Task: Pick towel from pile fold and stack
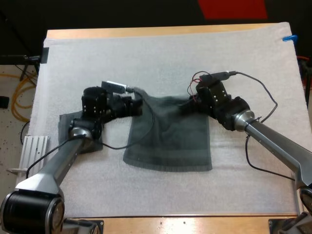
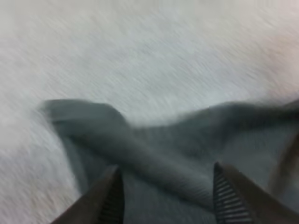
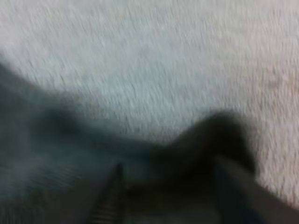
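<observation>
White mat covers most of the wooden surface. At its middle lies a dark grey-green towel, spread roughly flat, with its far edge bunched near both claws. The left claw is above the towel near its far left corner and leaves the corner's tip in view from above. In the left wrist view its fingers stand spread, with a raised fold of cloth running between them. The right claw is at the far right corner. Its fingers are also apart, over a dark hump of towel whose shape is hard to make out. A second dark towel lies at the mat's left, largely covered by the left arm; I cannot tell whether it is folded.
</observation>
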Action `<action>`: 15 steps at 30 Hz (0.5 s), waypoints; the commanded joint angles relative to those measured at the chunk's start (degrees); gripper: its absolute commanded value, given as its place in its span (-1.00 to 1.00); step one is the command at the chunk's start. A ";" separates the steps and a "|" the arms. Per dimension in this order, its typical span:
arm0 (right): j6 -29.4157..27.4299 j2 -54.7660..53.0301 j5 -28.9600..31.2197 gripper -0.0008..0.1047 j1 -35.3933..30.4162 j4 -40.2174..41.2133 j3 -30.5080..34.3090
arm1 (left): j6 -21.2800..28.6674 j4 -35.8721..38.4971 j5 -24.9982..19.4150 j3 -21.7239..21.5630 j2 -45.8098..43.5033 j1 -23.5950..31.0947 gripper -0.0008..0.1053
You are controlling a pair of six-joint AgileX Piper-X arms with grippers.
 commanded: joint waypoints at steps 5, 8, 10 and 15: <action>-0.10 -2.88 0.06 0.24 -0.30 -2.05 -0.27 | -0.06 -0.58 -0.84 -5.05 -1.71 0.11 -0.15; -2.70 -6.07 0.38 0.24 -0.30 -1.57 -0.27 | -0.04 -0.54 -0.11 -6.01 -4.67 0.11 -0.15; -3.34 -8.80 0.88 0.24 -0.30 -0.93 -0.27 | 0.33 0.71 0.16 -6.00 -7.32 0.11 -0.15; -3.04 -17.76 0.86 0.24 -0.30 4.87 -0.27 | 8.21 13.96 -0.04 -6.00 -16.93 0.11 -0.15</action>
